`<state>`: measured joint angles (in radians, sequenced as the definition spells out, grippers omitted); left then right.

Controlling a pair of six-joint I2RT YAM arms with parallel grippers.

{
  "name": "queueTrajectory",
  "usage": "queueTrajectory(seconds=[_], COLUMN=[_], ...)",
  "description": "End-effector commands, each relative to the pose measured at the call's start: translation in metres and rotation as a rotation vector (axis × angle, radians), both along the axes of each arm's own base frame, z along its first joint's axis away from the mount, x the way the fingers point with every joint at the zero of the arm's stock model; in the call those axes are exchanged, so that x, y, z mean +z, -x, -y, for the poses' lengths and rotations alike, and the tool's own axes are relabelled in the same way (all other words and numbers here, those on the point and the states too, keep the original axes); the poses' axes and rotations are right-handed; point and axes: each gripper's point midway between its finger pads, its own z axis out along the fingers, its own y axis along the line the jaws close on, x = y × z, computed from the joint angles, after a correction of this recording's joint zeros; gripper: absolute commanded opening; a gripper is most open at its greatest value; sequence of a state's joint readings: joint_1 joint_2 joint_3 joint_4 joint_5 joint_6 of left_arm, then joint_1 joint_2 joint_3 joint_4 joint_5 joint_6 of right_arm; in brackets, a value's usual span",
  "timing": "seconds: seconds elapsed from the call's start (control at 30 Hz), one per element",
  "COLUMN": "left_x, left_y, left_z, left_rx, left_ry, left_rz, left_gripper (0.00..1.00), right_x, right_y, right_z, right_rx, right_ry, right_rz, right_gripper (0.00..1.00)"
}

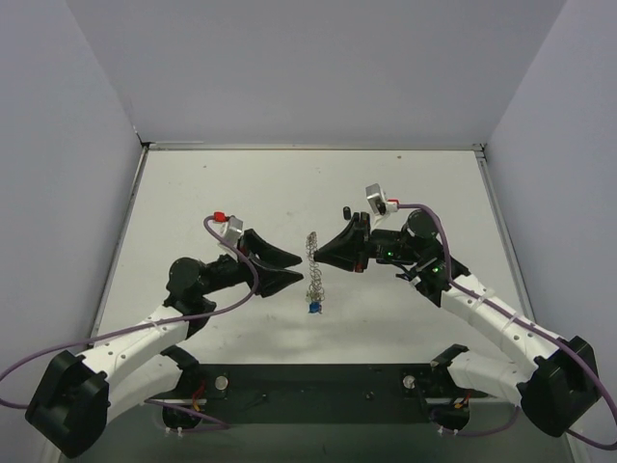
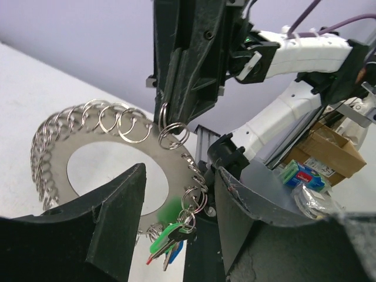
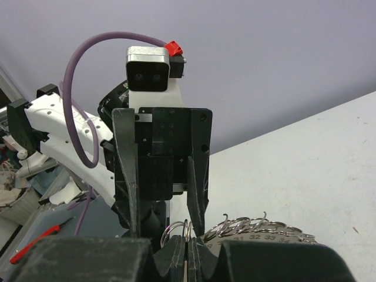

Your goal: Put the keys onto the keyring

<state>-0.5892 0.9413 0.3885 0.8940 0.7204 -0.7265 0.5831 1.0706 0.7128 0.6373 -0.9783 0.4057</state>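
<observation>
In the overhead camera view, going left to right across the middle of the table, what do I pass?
left gripper → keyring → right gripper

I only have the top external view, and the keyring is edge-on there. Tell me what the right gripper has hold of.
Observer: The left wrist view shows the right gripper shut on one small split ring at the rim of the keyring.
Operator: Report the left gripper.
Observer: The left gripper is open. In its own camera its fingers stop short of the keyring and grip nothing.
Operator: Give me the keys. I see only blue.
Observer: A green-headed key hangs beside the blue one from a ring on the rim.
</observation>
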Motion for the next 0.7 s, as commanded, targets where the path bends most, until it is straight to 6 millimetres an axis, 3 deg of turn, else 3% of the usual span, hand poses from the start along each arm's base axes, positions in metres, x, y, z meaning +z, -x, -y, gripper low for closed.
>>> queueTrajectory(seconds=[0.0, 0.67], left_x=[0.047, 0.045], left_y=[0.027, 0.009], left_z=[-0.010, 0.003], left_rx=[-0.102, -0.125], left_ry=[0.182, 0.201], left_rz=[0.174, 0.141], left_gripper=[0.59, 0.45], right_x=[0.039, 0.042], right_y=[0.011, 0.013], right_z=[0.003, 0.003], right_rx=[0.045, 0.060], right_ry=[-0.097, -0.112], right_rz=[0.155, 0.152], right_gripper=[0.00, 0.00])
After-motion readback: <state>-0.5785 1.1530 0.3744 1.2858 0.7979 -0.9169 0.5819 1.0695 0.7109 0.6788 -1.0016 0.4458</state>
